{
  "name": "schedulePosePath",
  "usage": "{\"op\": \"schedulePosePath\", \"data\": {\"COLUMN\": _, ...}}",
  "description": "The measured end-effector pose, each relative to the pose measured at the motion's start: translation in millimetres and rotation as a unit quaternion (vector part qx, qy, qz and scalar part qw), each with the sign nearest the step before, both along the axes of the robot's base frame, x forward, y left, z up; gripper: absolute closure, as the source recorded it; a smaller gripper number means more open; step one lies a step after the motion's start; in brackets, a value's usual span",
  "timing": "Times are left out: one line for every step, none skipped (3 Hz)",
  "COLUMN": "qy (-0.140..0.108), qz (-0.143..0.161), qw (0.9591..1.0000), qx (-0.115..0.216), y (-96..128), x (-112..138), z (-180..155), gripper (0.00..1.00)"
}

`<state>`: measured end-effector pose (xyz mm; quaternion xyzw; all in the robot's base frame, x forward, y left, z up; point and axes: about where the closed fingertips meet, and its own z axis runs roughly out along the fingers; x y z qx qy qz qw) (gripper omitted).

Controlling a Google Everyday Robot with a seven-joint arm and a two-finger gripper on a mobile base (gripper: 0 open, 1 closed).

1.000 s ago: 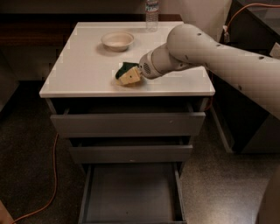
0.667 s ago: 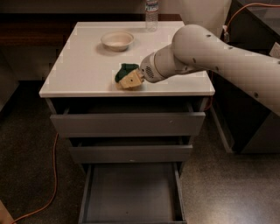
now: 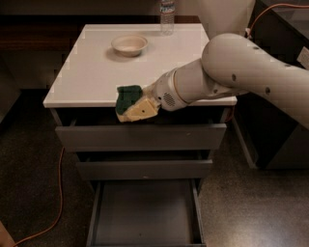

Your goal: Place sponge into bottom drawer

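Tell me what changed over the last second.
The hand, gripping the sponge, carried it from above the tabletop toward the camera. The sponge now hangs past the front edge, above the top drawer. The grip tightened. The bowl, bottle and open bottom drawer stayed put.

The white tabletop [image 3: 96,77] sits square above the grey drawers. A round cream bowl [image 3: 129,44] rests on it toward the back, a little left of centre. A clear water bottle [image 3: 167,14] stands upright at the rear edge, just right of the bowl and apart from it. The gripper [image 3: 147,103] reaches in from the right at the front edge, clamped on the sponge [image 3: 129,99].
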<state>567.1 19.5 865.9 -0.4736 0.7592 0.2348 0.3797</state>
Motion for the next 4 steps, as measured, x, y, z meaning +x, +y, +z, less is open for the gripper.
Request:
{"op": "schedulePosePath", "data": {"qy": 0.022, "qz": 0.049, "qw": 0.9985, "qx": -0.005, "y": 2.8, "x": -23.8, "z": -17.7, "gripper": 1.0}}
{"op": "schedulePosePath", "data": {"qy": 0.045, "qz": 0.083, "qw": 0.9953, "qx": -0.021, "y": 4.6, "x": -43.4, "z": -47.2, "gripper": 1.0}}
{"op": "schedulePosePath", "data": {"qy": 0.067, "qz": 0.103, "qw": 0.9917, "qx": -0.04, "y": 3.8, "x": -53.5, "z": -83.5, "gripper": 1.0}}
{"op": "schedulePosePath", "data": {"qy": 0.086, "qz": 0.11, "qw": 0.9888, "qx": -0.052, "y": 0.6, "x": -56.0, "z": -123.8, "gripper": 1.0}}
